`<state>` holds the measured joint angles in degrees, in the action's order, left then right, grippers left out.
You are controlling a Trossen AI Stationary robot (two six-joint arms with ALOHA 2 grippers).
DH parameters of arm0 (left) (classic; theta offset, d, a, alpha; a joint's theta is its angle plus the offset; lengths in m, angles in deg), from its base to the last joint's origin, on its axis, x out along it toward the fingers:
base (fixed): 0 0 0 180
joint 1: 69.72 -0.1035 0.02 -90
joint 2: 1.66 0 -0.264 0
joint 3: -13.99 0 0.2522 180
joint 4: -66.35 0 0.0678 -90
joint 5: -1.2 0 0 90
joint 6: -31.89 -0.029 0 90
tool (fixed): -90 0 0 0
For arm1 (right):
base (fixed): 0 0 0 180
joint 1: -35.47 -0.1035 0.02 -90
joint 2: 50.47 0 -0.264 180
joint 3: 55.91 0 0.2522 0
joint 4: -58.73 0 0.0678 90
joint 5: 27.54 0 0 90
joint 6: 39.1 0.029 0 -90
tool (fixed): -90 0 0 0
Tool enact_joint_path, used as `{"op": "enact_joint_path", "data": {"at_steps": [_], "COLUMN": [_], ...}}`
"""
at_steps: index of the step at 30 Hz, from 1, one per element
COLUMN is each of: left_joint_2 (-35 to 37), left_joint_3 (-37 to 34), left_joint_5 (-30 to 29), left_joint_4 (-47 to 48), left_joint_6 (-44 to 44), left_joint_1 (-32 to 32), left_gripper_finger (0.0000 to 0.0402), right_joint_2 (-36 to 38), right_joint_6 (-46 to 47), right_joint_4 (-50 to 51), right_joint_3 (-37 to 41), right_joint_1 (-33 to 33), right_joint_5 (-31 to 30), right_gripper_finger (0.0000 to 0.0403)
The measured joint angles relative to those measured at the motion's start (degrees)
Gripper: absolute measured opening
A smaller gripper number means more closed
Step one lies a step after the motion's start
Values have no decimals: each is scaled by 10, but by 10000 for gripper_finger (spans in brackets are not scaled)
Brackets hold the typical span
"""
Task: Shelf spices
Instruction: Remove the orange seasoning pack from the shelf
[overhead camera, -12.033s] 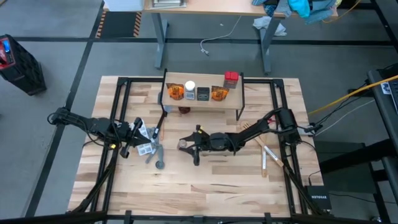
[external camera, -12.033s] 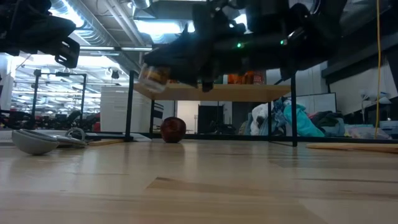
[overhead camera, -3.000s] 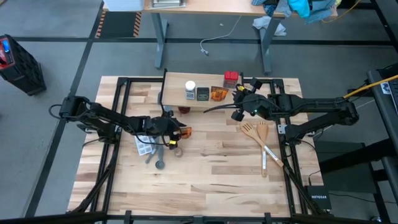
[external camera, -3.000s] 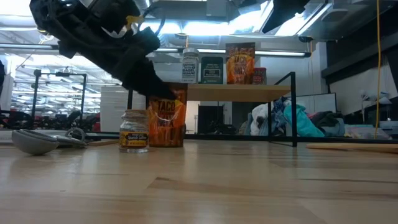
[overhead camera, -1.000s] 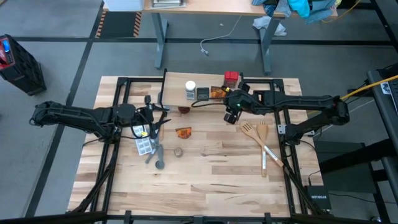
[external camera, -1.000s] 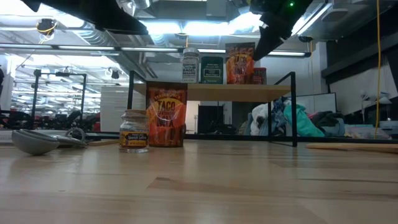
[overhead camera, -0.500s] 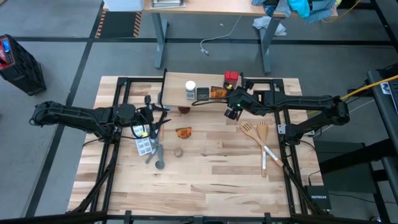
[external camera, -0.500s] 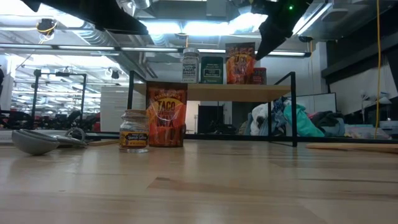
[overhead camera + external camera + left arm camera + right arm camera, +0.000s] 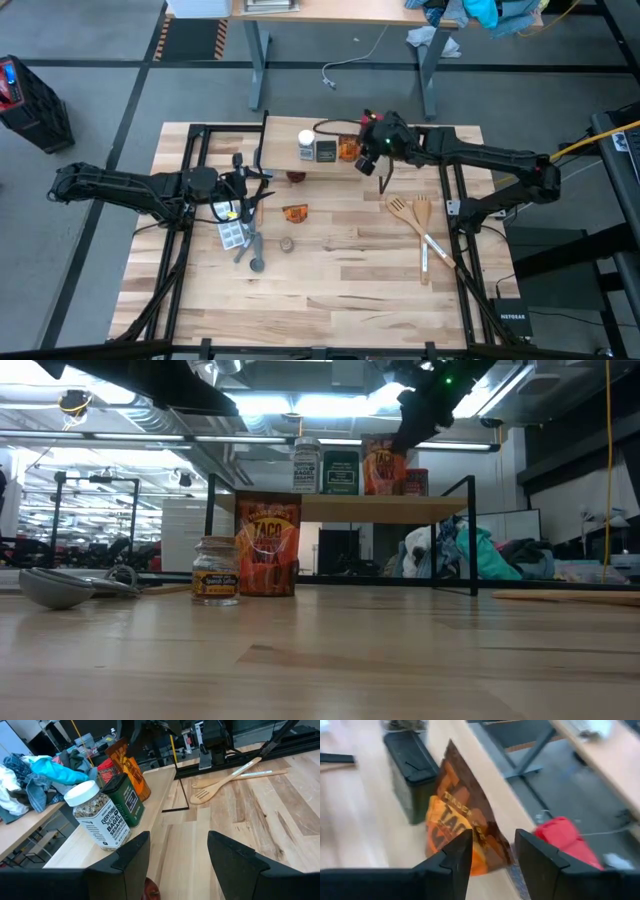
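Right gripper (image 9: pixel 372 135) over the right half of the small light-wood shelf on thin black legs (image 9: pixel 282 161), above the orange taco seasoning packet (image 9: pixel 348 150); left gripper (image 9: pixel 243 190) high over the large plank-topped table (image 9: pixel 340 290), near the shelf's left end. White-capped jar (image 9: pixel 306 144) and dark square tin (image 9: pixel 326 150) side by side on the shelf. Second orange packet (image 9: pixel 294 212) and small brown-capped jar (image 9: pixel 286 243) down on the table, in front of the shelf. Pale wooden spatulas (image 9: pixel 420 228) lying on the right side of the table.

Low view: right gripper (image 9: pixel 413 415) hanging just above the shelf-top packet (image 9: pixel 381 462), dark against the ceiling lights; finger spread unreadable from this angle. Jar (image 9: pixel 306 465), tin (image 9: pixel 341 472), packet and red-topped box (image 9: pixel 416 481) lined up along the shelf board (image 9: pixel 340 508). Tall packet (image 9: pixel 267 545) upright on the table, small jar (image 9: pixel 215 571) just beside it. Grey rounded utensil (image 9: pixel 62 584) far left.

Left wrist view: left gripper (image 9: pixel 178 850) with fingers parted wide, nothing between them. White-capped jar (image 9: pixel 98 820), dark green tin (image 9: pixel 124 799) and orange packet (image 9: pixel 129 769) in a row ahead.

Right wrist view: right gripper (image 9: pixel 492 856) with fingers apart, clasping nothing, poised over the leaning orange packet (image 9: pixel 460 827); dark tin (image 9: pixel 411 776) beyond it, red-topped box (image 9: pixel 563 836) just beside.
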<state>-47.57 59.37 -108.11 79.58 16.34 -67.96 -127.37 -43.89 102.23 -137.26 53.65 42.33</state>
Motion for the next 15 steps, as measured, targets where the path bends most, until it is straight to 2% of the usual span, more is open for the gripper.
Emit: {"op": "enact_joint_path", "data": {"at_steps": [4,6,11,15], "left_joint_2": [0,0,0,0], "left_joint_3": [0,0,0,0], "left_joint_5": [0,0,0,0], "left_joint_4": [0,0,0,0], "left_joint_6": [-1,-1,0,-4], "left_joint_1": [0,0,0,0], "left_gripper_finger": [192,192,192,192], "right_joint_2": [-10,-19,-42,-53], "right_joint_6": [12,16,19,22], "right_joint_4": [-2,-2,-2,-2], "right_joint_3": [0,0,0,0], "right_joint_1": [16,18,17,17], "right_joint_5": [94,119,123,121], "right_gripper_finger": [154,154,145,90]}}
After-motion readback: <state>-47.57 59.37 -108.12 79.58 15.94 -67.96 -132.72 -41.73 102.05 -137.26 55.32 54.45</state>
